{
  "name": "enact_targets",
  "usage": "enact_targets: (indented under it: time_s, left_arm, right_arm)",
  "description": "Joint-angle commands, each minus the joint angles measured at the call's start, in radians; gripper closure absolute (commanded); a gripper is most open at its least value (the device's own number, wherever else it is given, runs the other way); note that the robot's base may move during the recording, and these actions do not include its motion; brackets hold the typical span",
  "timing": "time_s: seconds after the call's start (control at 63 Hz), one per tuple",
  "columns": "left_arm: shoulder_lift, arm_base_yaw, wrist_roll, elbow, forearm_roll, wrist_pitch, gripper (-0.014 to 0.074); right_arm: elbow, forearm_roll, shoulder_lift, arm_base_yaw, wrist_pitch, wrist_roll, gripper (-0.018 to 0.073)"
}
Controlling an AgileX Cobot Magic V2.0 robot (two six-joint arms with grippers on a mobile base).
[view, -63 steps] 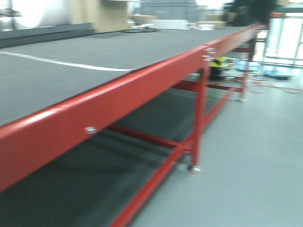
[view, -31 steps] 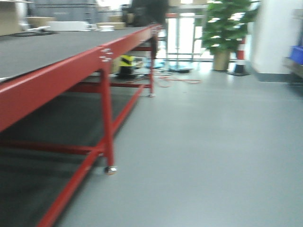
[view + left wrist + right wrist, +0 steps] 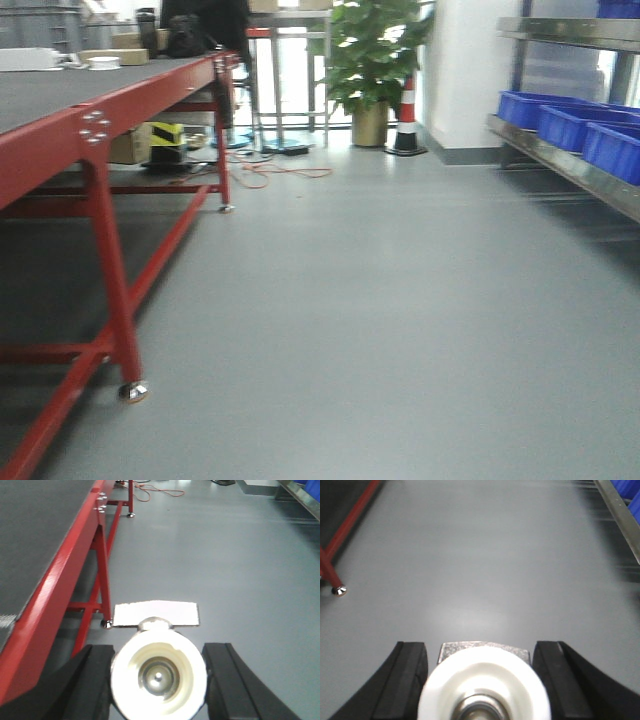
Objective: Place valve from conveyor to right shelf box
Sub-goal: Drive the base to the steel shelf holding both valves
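Note:
A white round valve [image 3: 158, 675] with a metal core sits between the black fingers of my left gripper [image 3: 159, 652], which is shut on it above the floor beside the conveyor [image 3: 35, 535]. My right gripper [image 3: 480, 646] is shut on a second white valve [image 3: 485, 685] with a grey metal body behind it, over bare floor. In the front view the conveyor's dark grey belt [image 3: 40, 95] on its red frame runs along the left. The right shelf [image 3: 570, 165] carries blue boxes [image 3: 545, 105] at the right edge. Neither gripper shows in the front view.
Red conveyor legs [image 3: 110, 280] with a metal foot [image 3: 133, 391] stand at the left. A potted plant [image 3: 370, 60], a striped cone [image 3: 406, 115] and an orange cable [image 3: 280, 172] lie at the far end. The left valve's flat metal end shows white above the floor. Grey floor spans conveyor to shelf.
The front view has swung right: the conveyor has slid from filling the frame to the left edge, and the shelf with blue boxes has come into view.

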Motion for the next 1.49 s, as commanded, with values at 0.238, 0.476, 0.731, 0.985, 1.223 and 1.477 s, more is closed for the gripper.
enact_targets:
  time_s: [0.238,0.476,0.731,0.985,1.223,1.477]
  left_arm:
    - [-0.007,0.003,-0.002,-0.006,-0.010,-0.049,0.0707]
    - [-0.007,0.003,-0.002,-0.006,-0.010,-0.049,0.0707]
    - [-0.007,0.003,-0.002,-0.006,-0.010,-0.049,0.0707]
    - [-0.007,0.003,-0.002,-0.006,-0.010,-0.049,0.0707]
    - [-0.007,0.003,-0.002,-0.006,-0.010,-0.049,0.0707]
    - [-0.007,0.003,-0.002,-0.006,-0.008,-0.050,0.0707]
  right_arm:
    - [-0.009,-0.006,-0.011,-0.003,-0.069,0.000,0.0722]
    - [-0.009,-0.006,-0.008,-0.003,-0.069,0.000,0.0722]
    - [-0.009,-0.006,-0.008,-0.003,-0.069,0.000,0.0722]
    - [-0.009,-0.006,-0.008,-0.003,-0.069,0.000,0.0722]
    - [-0.009,-0.006,-0.008,-0.003,-0.069,0.000,0.0722]
    - [-0.009,-0.006,-0.008,-0.003,-0.069,0.000,0.0722]
